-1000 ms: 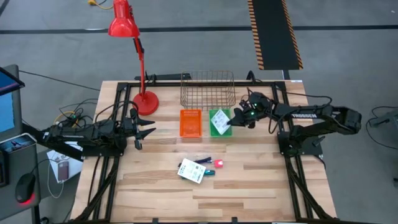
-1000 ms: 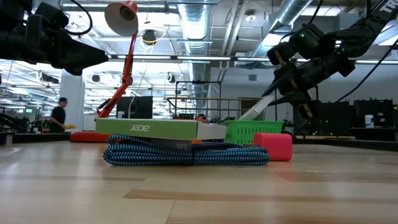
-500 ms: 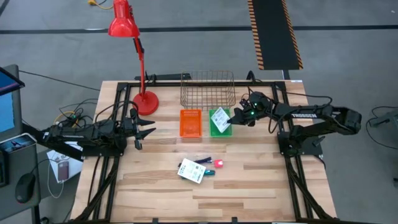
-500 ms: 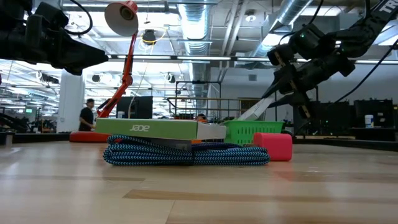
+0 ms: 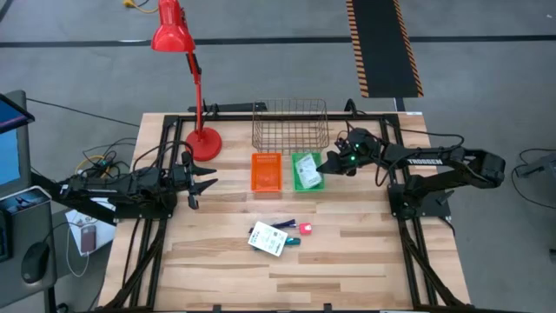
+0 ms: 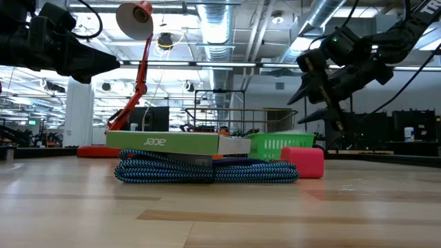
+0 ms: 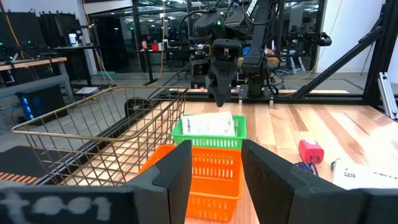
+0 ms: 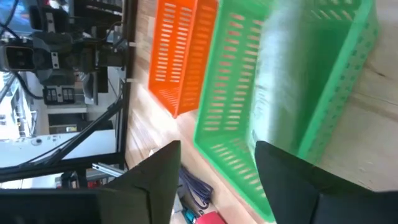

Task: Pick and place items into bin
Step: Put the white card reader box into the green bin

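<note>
done: one white card [image 5: 306, 169] in green bin [image 5: 307, 183]; right gripper [image 5: 333, 162] fingers spread, released
left: card [image 5: 268, 240], cords, red piece [image 5: 306, 229] on surface [image 5: 365, 252]; left gripper [image 5: 201, 178] partly open, empty

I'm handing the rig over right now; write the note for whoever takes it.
Right gripper: jaws open, holding nothing, beside the green bin.
Left gripper: partly open, empty, waiting at the table's left side.
Done: one white card lies in the green bin.
Orange bin: empty.
Left: near the table's middle, another white card on a dark cord bundle, a teal cord bundle and a small red-pink piece still to be binned.
</note>
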